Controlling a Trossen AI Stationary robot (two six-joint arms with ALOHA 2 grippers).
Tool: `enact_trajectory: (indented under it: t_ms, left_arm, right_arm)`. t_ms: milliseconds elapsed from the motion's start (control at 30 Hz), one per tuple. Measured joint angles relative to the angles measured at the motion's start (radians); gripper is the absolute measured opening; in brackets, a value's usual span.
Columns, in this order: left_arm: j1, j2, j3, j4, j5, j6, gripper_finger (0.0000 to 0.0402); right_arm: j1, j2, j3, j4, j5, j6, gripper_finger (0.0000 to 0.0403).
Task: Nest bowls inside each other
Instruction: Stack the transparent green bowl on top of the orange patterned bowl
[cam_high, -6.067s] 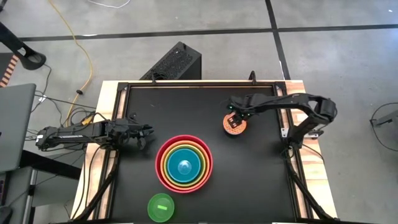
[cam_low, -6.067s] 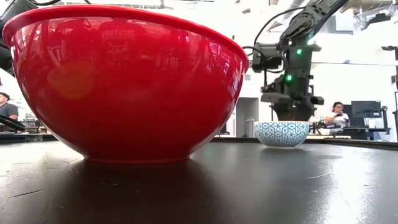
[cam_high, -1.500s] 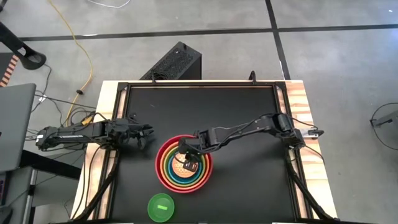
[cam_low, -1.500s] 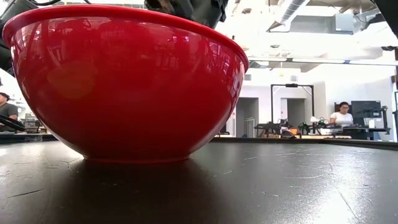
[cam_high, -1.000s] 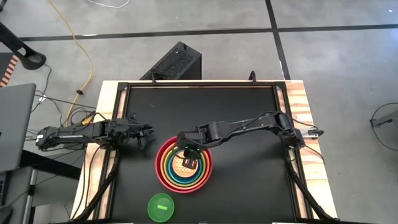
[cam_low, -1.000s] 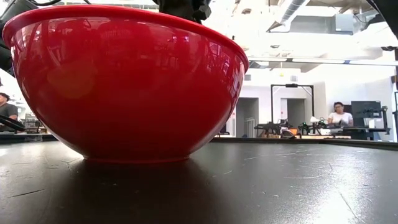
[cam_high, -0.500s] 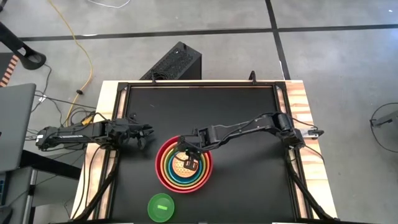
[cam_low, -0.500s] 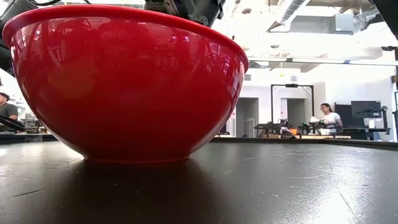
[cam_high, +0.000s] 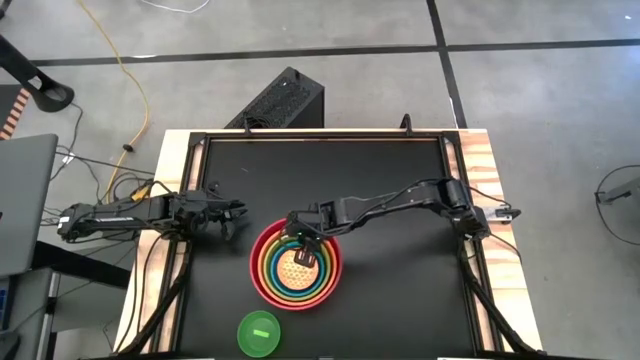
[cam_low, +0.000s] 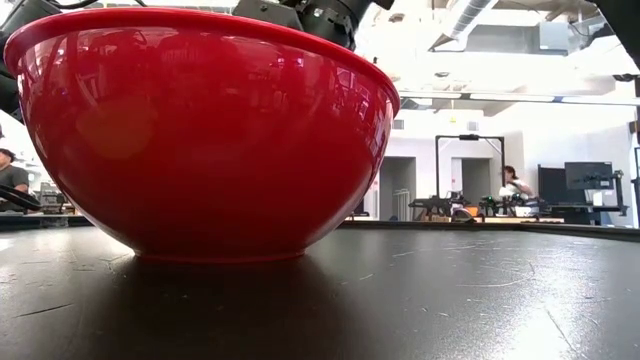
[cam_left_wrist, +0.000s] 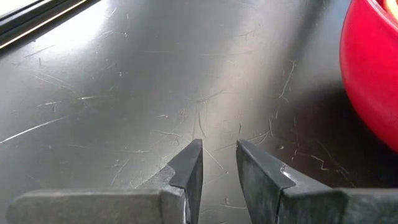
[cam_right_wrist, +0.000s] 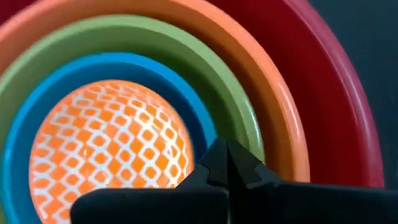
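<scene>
The bowls stand nested near the table's front middle: a red bowl (cam_high: 255, 268) holds an orange one (cam_right_wrist: 273, 81), a lime green one (cam_right_wrist: 205, 56) and a blue one (cam_right_wrist: 124, 62). A small orange bowl with a white lattice (cam_right_wrist: 112, 149) sits innermost. The smallest bright green bowl (cam_high: 259, 333) rests alone on its base by the near edge. My right gripper (cam_right_wrist: 227, 163) hangs shut over the stack's far-right rims, holding nothing. My left gripper (cam_left_wrist: 219, 155) waits left of the red bowl (cam_left_wrist: 373, 68), its fingers a little apart with nothing between them.
The black tabletop (cam_high: 400, 290) lies bare to the right of the stack and across its far half. A black box (cam_high: 280, 100) stands beyond the far edge. A raised frame (cam_high: 468, 240) runs along the table's sides. A person (cam_low: 513, 188) shows far off in the room.
My right gripper has drawn back a little from over the lattice bowl toward the stack's far-right rims. Its fingers stood apart a second ago and are together now. The lattice bowl stays in the blue one.
</scene>
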Motion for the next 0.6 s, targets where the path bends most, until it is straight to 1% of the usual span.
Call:
enact_trajectory:
  t_ms: [167, 333, 467, 600]
  left_arm:
    - [0.0, 0.0, 0.0, 0.0, 0.0, 0.0, 0.0087]
    - [0.0, 0.0, 0.0, 0.0, 0.0, 0.0, 0.0087]
    - [0.0, 0.0, 0.0, 0.0, 0.0, 0.0, 0.0087]
    - [0.0, 0.0, 0.0, 0.0, 0.0, 0.0, 0.0087]
  right_arm:
    - [0.014, -0.007, 0.058, -0.003, -0.035, -0.025, 0.0005]
    - [0.064, -0.007, 0.113, 0.012, -0.076, -0.125, 0.0005]
    - [0.123, -0.007, 0.119, 0.084, -0.079, -0.203, 0.0005]
    - [0.18, -0.004, 0.12, 0.164, -0.08, -0.238, 0.0004]
